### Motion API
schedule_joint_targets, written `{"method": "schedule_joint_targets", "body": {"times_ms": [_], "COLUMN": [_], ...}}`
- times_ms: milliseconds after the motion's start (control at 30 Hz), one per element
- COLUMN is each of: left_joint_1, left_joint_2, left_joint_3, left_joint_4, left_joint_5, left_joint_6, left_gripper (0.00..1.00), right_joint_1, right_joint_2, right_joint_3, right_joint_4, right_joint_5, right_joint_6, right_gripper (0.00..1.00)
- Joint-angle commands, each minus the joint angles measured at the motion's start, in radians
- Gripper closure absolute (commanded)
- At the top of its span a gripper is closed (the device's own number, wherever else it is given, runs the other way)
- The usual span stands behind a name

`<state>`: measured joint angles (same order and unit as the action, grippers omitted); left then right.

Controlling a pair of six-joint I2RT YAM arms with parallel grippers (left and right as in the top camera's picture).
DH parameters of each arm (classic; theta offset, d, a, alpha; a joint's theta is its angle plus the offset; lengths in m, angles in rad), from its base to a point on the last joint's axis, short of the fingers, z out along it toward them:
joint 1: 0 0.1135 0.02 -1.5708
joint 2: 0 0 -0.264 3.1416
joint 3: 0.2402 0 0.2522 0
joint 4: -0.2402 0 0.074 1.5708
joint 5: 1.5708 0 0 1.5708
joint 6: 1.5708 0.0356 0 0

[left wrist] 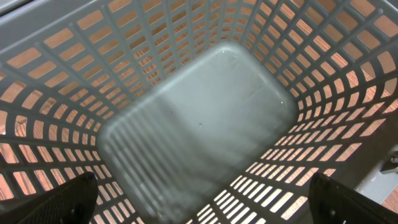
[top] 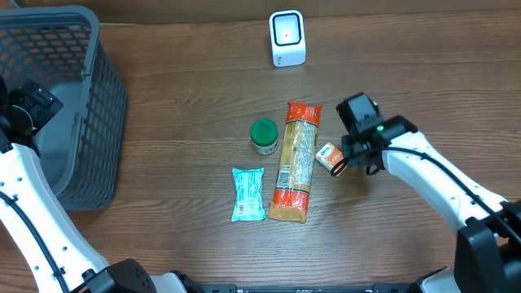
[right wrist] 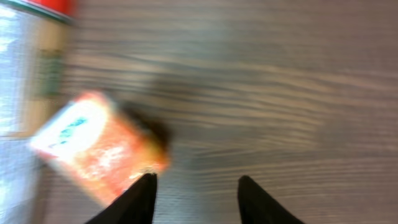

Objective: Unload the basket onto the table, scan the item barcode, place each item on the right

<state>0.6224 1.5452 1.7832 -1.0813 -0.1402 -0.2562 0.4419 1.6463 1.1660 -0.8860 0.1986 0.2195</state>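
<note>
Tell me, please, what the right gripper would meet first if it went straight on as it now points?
Probably the wooden table: the right gripper points down at it, jaws apart. The orange box lies just beside that line, though depth is unclear.

1. The left gripper (left wrist: 208, 202) is hanging above a grey basket (left wrist: 323, 81) and facing down into it.
2. Its two dark fingertips (left wrist: 62, 202) are showing in the bottom corners of the frame, standing wide apart.
3. The basket's solid floor (left wrist: 199, 118) is appearing slightly blurred between them.
4. The lattice walls (left wrist: 56, 81) are rising on all sides, and the wooden table (left wrist: 13, 124) is showing through their slots.
</note>
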Motion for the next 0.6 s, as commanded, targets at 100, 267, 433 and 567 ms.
{"method": "schedule_joint_targets", "body": {"times_ms": [100, 267, 433, 567], "left_joint_1": [-0.001, -0.001, -0.001, -0.001], "left_joint_2": [0.005, 0.005, 0.005, 0.005], "left_joint_3": [0.024, 0.024, 0.024, 0.024], "left_joint_4": [0.0, 0.0, 0.0, 0.0], "left_joint_5": [-0.008, -0.009, -0.008, -0.008], "left_joint_6": [-0.013, -0.013, -0.013, -0.013], "left_gripper": [0.0, 0.0, 0.0, 0.0], "right_joint_1": [0.057, 0.132, 0.2, 0.219], "right_joint_2": [-0.031, -0.01, 0.018, 0.047], "right_joint_3": [0.056, 0.024, 0.018, 0.018], "right_joint_4": [-0.013, 0.017, 0.033, 0.044], "right_joint_5": [-0.199, -0.105, -0.015, 0.055], "right_joint_6": [-0.15, -0.15, -0.149, -0.148], "right_gripper": [0.53, 0.6, 0.64, 0.64]}}
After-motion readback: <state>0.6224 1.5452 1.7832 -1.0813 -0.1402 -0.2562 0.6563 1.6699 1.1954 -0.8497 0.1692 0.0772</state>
